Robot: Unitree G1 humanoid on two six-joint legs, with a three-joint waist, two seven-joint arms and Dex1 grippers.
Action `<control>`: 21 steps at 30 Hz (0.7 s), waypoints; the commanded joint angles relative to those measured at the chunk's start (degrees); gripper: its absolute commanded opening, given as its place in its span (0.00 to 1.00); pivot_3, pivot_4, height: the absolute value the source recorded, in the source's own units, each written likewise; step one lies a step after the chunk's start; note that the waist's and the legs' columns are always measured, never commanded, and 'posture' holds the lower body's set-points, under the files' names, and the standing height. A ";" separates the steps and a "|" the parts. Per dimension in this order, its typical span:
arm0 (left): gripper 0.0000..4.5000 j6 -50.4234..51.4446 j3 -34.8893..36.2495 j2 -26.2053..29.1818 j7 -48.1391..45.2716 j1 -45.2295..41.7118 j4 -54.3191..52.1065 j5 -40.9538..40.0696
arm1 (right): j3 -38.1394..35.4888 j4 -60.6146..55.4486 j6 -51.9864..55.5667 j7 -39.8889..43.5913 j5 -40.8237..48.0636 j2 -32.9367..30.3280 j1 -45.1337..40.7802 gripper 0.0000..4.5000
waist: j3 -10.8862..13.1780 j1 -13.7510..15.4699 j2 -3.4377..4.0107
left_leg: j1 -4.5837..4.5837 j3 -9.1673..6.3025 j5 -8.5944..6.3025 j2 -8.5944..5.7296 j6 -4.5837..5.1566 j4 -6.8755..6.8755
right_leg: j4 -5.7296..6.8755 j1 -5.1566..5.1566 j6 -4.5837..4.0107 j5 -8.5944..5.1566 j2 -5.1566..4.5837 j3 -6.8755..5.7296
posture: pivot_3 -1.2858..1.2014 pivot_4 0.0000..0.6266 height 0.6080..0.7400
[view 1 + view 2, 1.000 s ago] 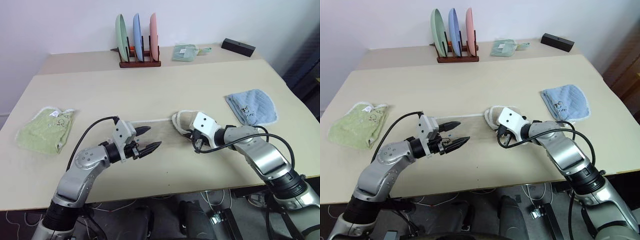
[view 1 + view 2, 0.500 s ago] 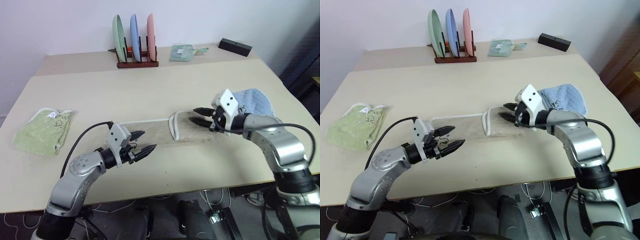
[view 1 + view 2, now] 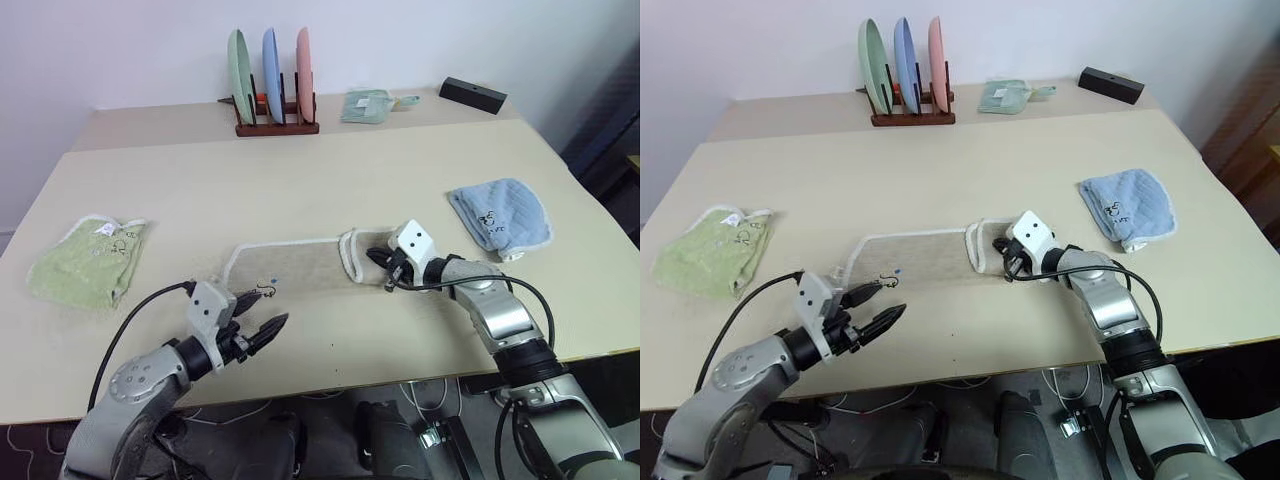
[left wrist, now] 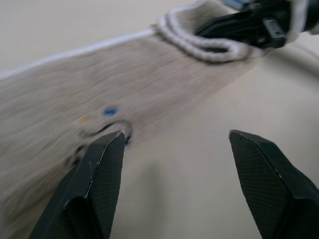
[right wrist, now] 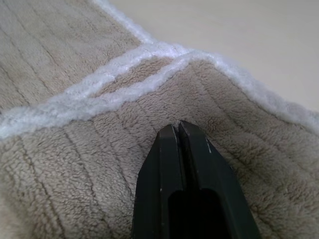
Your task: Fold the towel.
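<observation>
Looking down over both arms, I see the towel (image 3: 300, 264) lying flat near the middle of the desk (image 3: 300, 180), stretched left to right, with its right end folded back over itself so the white edging makes a doubled ridge there. My right claw (image 3: 381, 262) rests on that folded end with its two black fingers pressed tight together; in the right wrist view the closed tips sit on the terry pile just short of the edging, and I cannot tell whether any cloth is pinched between them. My left claw (image 3: 262, 325) hangs over bare desk just near of the towel's left part, its fingers spread wide with nothing between them. In the left wrist view a small embroidered motif (image 4: 102, 122) shows close to the towel's near edge.

A light green towel (image 3: 88, 260) lies at the left side of the desk, and a light blue towel (image 3: 500, 214) at the right. At the far side stand a wooden rack of three upright plates (image 3: 270, 85), a small folded green cloth (image 3: 368, 104) and a black box (image 3: 473, 94).
</observation>
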 commanded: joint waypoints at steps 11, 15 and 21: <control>1.00 10.61 10.40 -7.76 10.74 8.04 -4.33 -18.90 | -5.79 -20.14 9.37 11.15 12.10 -5.61 -2.36 0.99 | 0.02 0.22 -0.02 | -0.03 -0.11 -0.16 0.02 0.27 0.01 | -0.03 0.04 0.01 -0.01 -0.03 -0.10 | 0.52 0.24 1.00; 1.00 15.55 14.10 -17.56 27.39 2.86 0.46 -31.48 | -3.05 -22.27 5.36 11.99 8.96 -6.44 -1.26 0.99 | 0.01 0.25 -0.04 | -0.03 -0.11 -0.16 -0.01 0.26 0.04 | -0.04 0.06 0.02 -0.01 -0.07 -0.10 | 0.52 0.24 1.00; 1.00 17.77 17.33 -21.11 42.19 -6.55 8.28 -42.49 | -1.74 -21.94 3.26 12.08 7.89 -5.90 0.09 0.99 | -0.01 0.26 -0.05 | 0.02 -0.14 0.03 0.00 -0.09 0.05 | 0.05 0.08 0.01 -0.01 -0.04 -0.10 | 0.52 0.24 1.00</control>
